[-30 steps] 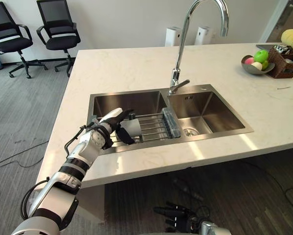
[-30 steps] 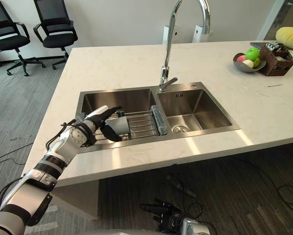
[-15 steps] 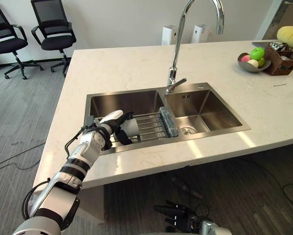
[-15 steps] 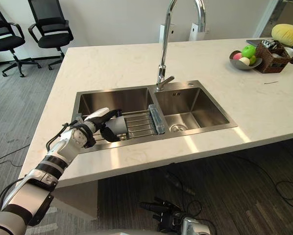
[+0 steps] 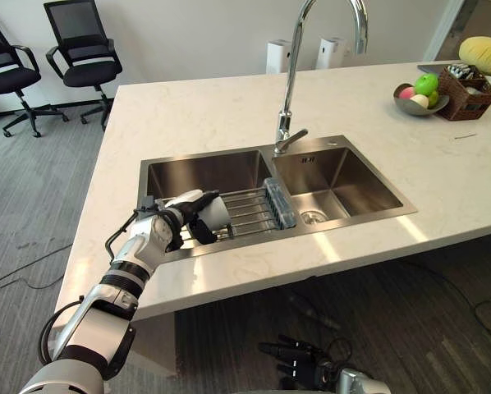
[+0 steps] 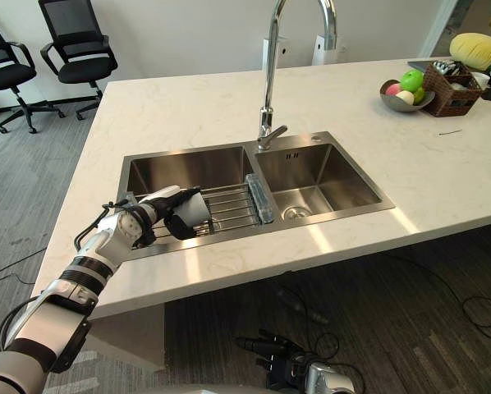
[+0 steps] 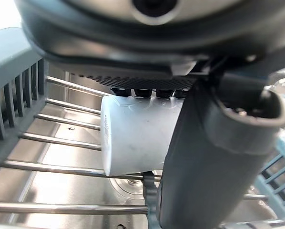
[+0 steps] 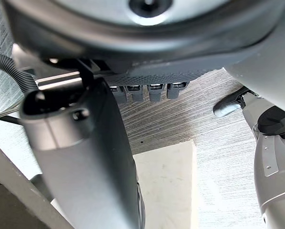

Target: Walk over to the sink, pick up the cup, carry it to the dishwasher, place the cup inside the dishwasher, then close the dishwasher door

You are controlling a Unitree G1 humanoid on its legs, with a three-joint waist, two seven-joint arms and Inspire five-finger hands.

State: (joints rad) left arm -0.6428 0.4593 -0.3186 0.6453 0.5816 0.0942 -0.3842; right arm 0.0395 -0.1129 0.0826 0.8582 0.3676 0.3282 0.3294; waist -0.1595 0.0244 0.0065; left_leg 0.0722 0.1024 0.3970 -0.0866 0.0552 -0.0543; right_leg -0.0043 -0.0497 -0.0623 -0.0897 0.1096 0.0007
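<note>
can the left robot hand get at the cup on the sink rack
Probably yes: the left robot hand has thumb and fingers open on either side of the cup on the sink rack, nothing in between.

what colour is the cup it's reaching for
Plain white; the cup shows best in the left wrist view, between the open left hand's thumb and fingers.

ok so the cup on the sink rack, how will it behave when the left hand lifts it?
Likely rigid: the cup shows no dent under the left hand. It lies on its side across the rack bars, so it could roll if nudged. Its smooth white wall looks slippery, so it might slide in the grip.
</note>
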